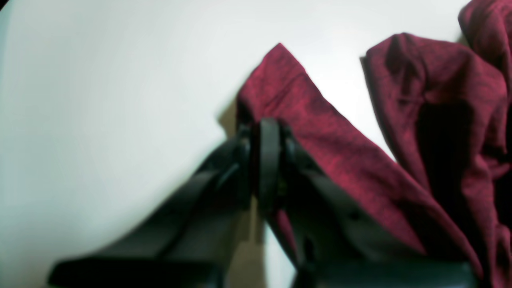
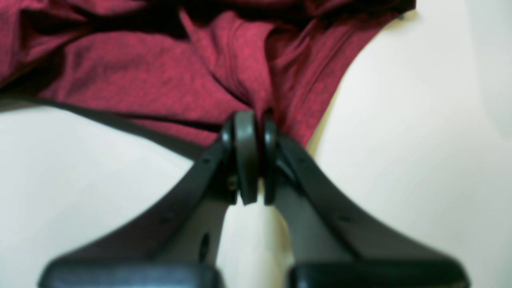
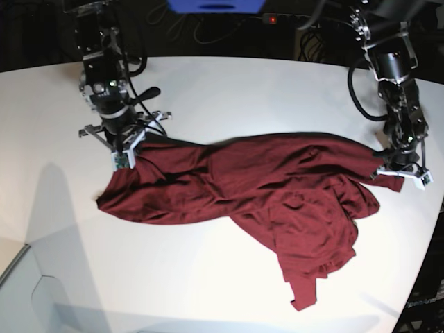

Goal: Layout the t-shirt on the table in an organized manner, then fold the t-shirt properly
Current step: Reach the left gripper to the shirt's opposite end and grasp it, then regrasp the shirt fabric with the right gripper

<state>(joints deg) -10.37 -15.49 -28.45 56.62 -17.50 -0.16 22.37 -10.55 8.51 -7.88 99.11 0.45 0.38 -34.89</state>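
Shirt (image 3: pixel 277 201) dark maroon, plain, faintly heathered up close. Table (image 3: pixel 229 90) smooth white. Grippers (image 2: pixel 252 160) black. Far background dark.

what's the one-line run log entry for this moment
stage: laying out | left gripper: shut on t-shirt edge | right gripper: shut on t-shirt | shirt: bunched, wrinkled, stretched between both arms on table | fold: not begun
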